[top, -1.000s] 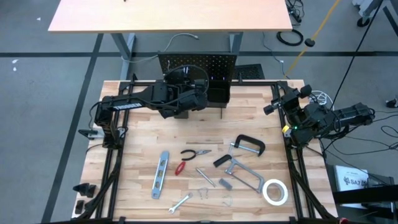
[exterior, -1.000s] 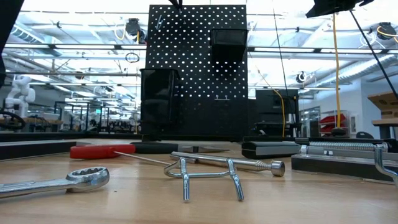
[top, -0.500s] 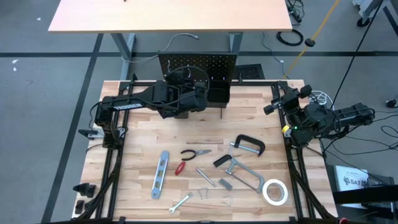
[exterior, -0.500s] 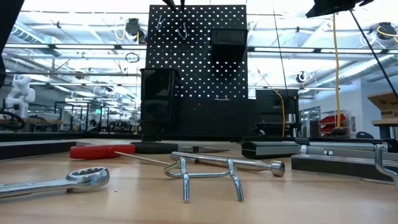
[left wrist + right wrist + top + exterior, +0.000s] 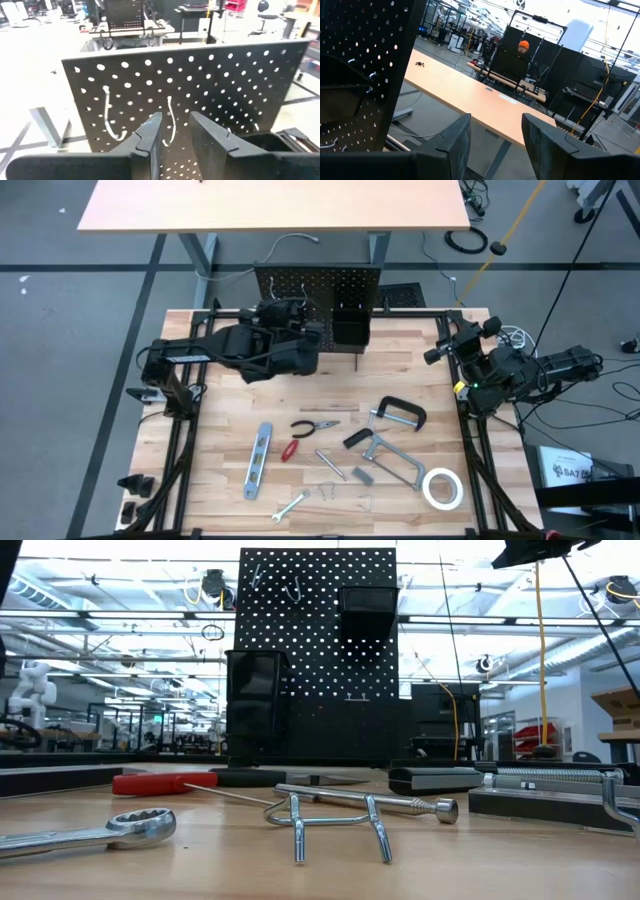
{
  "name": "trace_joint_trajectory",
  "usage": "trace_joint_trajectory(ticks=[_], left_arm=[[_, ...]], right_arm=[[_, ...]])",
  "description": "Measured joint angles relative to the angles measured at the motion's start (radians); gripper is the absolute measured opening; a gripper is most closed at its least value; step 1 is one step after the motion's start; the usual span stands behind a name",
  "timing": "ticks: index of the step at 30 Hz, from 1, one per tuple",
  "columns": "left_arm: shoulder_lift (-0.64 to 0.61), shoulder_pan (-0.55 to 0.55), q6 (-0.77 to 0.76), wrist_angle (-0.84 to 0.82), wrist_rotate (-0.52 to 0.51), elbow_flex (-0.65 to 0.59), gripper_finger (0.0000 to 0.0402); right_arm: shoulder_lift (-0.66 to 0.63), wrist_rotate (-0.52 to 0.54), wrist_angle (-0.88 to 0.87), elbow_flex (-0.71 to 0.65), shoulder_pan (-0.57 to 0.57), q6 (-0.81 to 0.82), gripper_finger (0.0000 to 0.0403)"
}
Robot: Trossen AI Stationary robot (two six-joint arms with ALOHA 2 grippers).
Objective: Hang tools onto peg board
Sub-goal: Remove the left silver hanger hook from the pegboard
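- Your peg board (image 5: 317,650) stands upright at the counter's (image 5: 220,415) far edge: black, perforated, two silver hooks (image 5: 169,120) near the top, two black bins (image 5: 367,612) on its front.
- Left claw (image 5: 174,131) faces the hooks, fingers slightly apart, empty.
- Right claw (image 5: 496,135) is parked off the right edge, fingers apart, empty.
- Tools lie flat on the counter: wrench (image 5: 90,832), red-and-black-handled pliers (image 5: 165,783), level (image 5: 258,459), tape roll (image 5: 441,488).
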Motion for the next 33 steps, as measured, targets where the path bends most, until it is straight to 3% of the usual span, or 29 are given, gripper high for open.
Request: trace_joint_trajectory(ticks=[10, 17, 19, 23, 29, 33], left_arm=[[-0.049, -0.055, 0.019, -0.230, 0.091, -0.011, 0.0103], [-0.042, -0.056, 0.465, -0.233, 0.136, -0.110, 0.0103], [-0.041, -0.056, 0.512, -0.232, 0.131, -0.144, 0.0103], [-0.042, -0.045, 0.459, -0.200, 0.129, -0.190, 0.0103], [-0.041, -0.016, 0.251, 0.047, 0.220, -0.307, 0.0103], [-0.052, -0.011, -0.015, -0.033, 0.171, -0.373, 0.0103]], right_arm=[[0.018, 0.000, -0.020, 0.000, 0.000, 0.026, 0.0167], [0.020, 0.000, -0.019, 0.000, 0.000, 0.026, 0.0167], [0.020, 0.000, -0.019, 0.000, 0.000, 0.026, 0.0167], [0.019, 0.000, -0.019, 0.000, 0.000, 0.026, 0.0167], [0.020, -0.004, -0.019, 0.000, 0.000, 0.026, 0.0167], [0.020, -0.004, -0.027, 0.000, 0.000, 0.031, 0.0167]])
